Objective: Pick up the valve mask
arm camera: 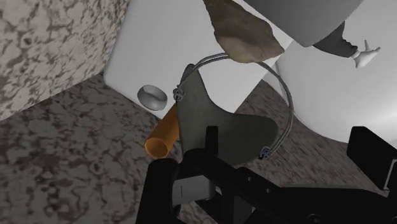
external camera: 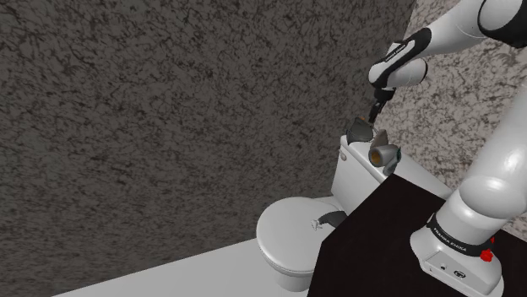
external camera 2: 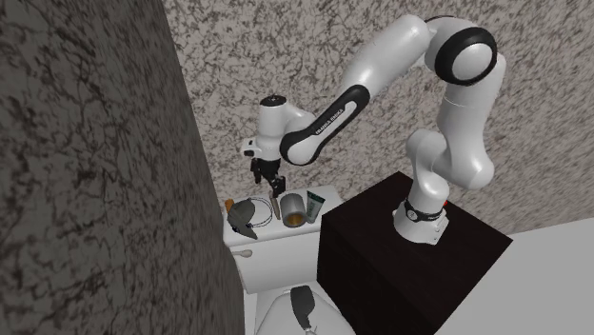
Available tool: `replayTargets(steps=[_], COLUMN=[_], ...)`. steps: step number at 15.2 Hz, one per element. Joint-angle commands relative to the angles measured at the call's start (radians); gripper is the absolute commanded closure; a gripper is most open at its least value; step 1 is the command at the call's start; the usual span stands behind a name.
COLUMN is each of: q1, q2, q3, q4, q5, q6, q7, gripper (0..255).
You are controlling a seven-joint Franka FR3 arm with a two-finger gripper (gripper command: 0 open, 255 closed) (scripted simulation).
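The valve mask (arm camera: pixel 216 114) is seen as a dark grey-green moulded shell. It is narrow at one end and broad at the other, and a thin wire-like strap (arm camera: pixel 287 95) is looped from a small fitting at each end. It is found at the toilet tank (external camera: pixel 350 173), over the end of the tank's top nearest the dark speckled wall (external camera: pixel 169 126). Whether it is resting on the top or is raised just off it cannot be told.

In the wrist view its long axis is laid from the narrow end, beside a small round grey knob (arm camera: pixel 153 95) on the tank, to the broad end at the gripper (external camera: pixel 373 110). In the shoulder view the mask is seen tilted rather than flat.

The black fingers (arm camera: pixel 162 184) are held well apart, still above the mask. Contact with the mask cannot be made out.

A grey cup (external camera: pixel 380 154) is laid on its side on the tank's top, beside the mask, with its orange inside shown. What it holds cannot be told. A brownish rock-like lump (arm camera: pixel 245 32) is seen beyond the mask, by the tank. Below the tank, a small grey object (external camera: pixel 325 221) is laid on the closed toilet lid (external camera: pixel 287 240).
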Motion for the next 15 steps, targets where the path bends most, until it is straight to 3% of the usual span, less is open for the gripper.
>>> replayTargets(steps=[1,5,9,15], q1=[-0.028,-0.12,-0.214,-0.241], q2=[0.097,0.259,0.407,0.467], q3=[0.009,0.062,0.117,0.152], q4=[0.059,0.183,0.324,0.329], q5=[0.091,0.222,0.304,0.341], q6=[0.026,0.047,0.049,0.104], q7=[-0.084,-0.209,-0.292,-0.317], gripper=[0,0,0,0])
